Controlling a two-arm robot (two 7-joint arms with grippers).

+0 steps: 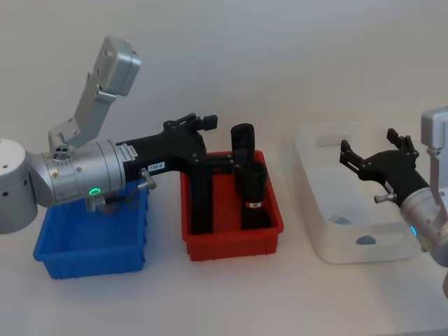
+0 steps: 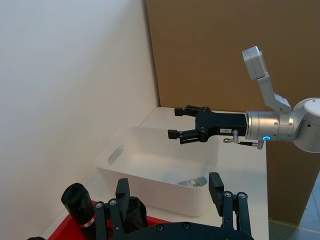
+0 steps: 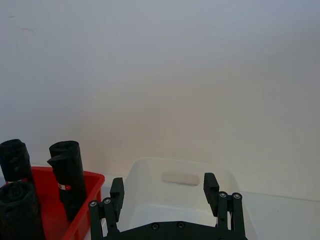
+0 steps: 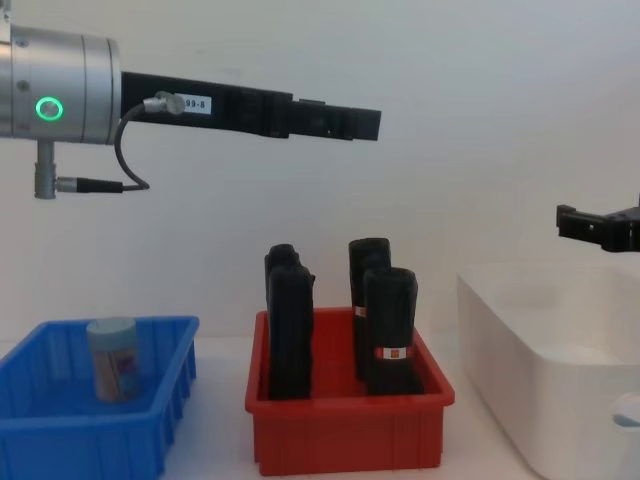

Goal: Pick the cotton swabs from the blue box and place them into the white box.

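left jaws, right jaws: wide, empty
clear cylindrical swab jar [image 4: 112,358] stands below, behind left jaws in low blue plastic box [image 4: 90,440]; descent could clip its rim.

Blue box [image 1: 91,264], red bin [image 1: 234,243], white box [image 1: 329,245] — black packs [image 1: 252,185].

The blue box [image 4: 100,445] and red bin [image 4: 345,435] are smooth plastic with a faint sheen, and the blue one has ribbed sides. The white box [image 4: 530,380] is smooth, slightly translucent plastic. The swab jar [image 4: 112,358] is clear plastic with a matt cap. The black packs [image 4: 390,330] look like wrinkled film. The left claw [image 2: 169,180] and right claw [image 2: 173,122] are matt black. The left arm [image 4: 60,85] has a satin metal shell. The bench [image 1: 210,301] is matt white.
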